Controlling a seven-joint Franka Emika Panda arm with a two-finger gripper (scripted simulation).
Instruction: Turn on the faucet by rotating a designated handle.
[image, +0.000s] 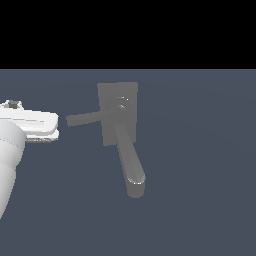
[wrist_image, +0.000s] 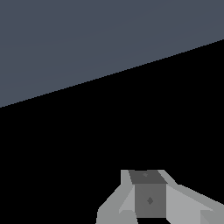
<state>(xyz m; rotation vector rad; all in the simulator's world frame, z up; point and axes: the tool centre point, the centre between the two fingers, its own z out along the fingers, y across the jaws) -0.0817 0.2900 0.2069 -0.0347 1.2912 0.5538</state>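
The faucet stands mid-scene, its thick spout reaching toward the near side. The thin handle sticks out to the exterior view's left. The gripper sits just beside the handle's free end; whether it is wide or narrow cannot be told.

We see our arm as a smooth, rounded white-and-pale-grey shell ending in a flat white hand block edged in grey. In the wrist view our gripper shows angular grey facets, with a darker square panel between the fingers bearing a small diamond mark.
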